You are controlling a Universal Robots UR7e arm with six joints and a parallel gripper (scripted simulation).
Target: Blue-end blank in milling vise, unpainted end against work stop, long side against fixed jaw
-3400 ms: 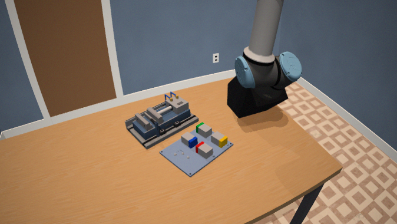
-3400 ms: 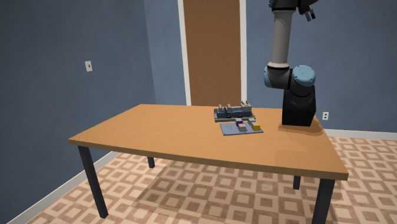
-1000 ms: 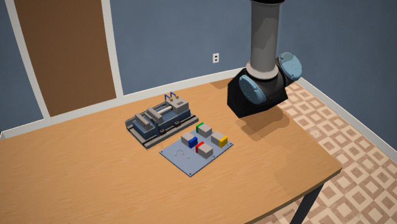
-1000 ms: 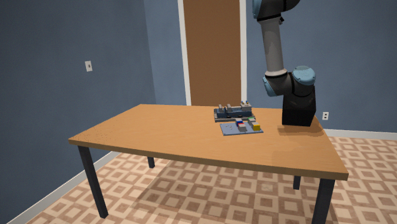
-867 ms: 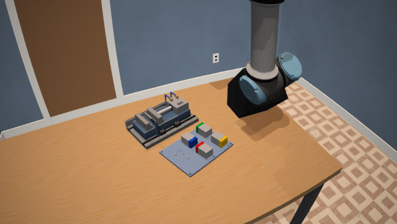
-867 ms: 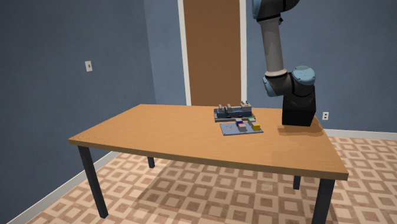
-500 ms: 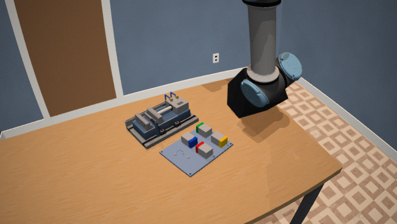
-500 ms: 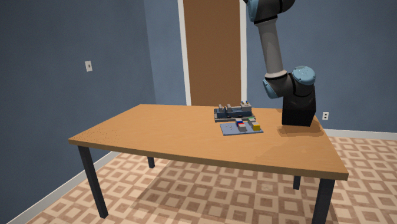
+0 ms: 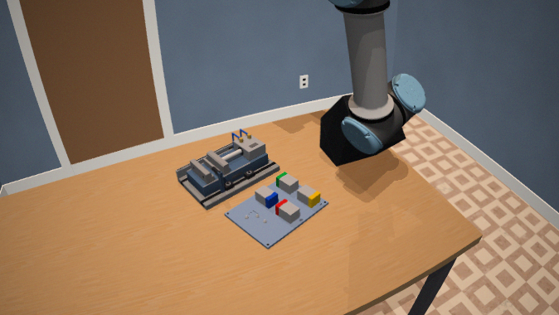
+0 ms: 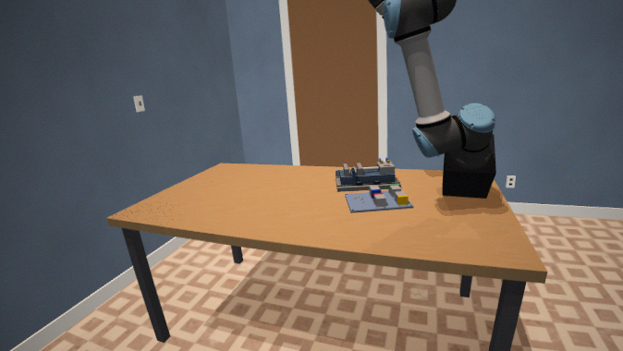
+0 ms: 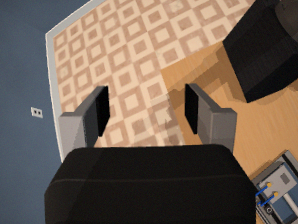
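The gripper (image 11: 147, 112) is seen in the wrist view with its two flat grey fingers spread fully apart and nothing held between them; only checkered floor and the counter's edge show in the gap. Its housing appears as a broad matte black block, carried on a smooth grey arm tube with pale blue joint caps. The arm is mounted on a black box-shaped pedestal (image 9: 332, 137) set on the wood-grained counter (image 9: 124, 257). Well apart from the gripper, a thin rectangular grey-blue plate (image 9: 265, 238) lies flat on the counter and carries four blocky grey blanks. The blank with the blue end (image 9: 266, 196) is a short rectangular grey block, one end face painted solid blue; it rests on the plate near the vise side, just beside the red-ended blank (image 9: 287, 210). The green-ended blank (image 9: 288, 181) and the yellow-ended blank (image 9: 309, 196) occupy the plate's far part, each apart from the others. Beside the plate stands the milling vise (image 9: 226, 167), blue-bodied with grey jaw blocks and small blue hoses at one end; nothing can be made out between its jaws.
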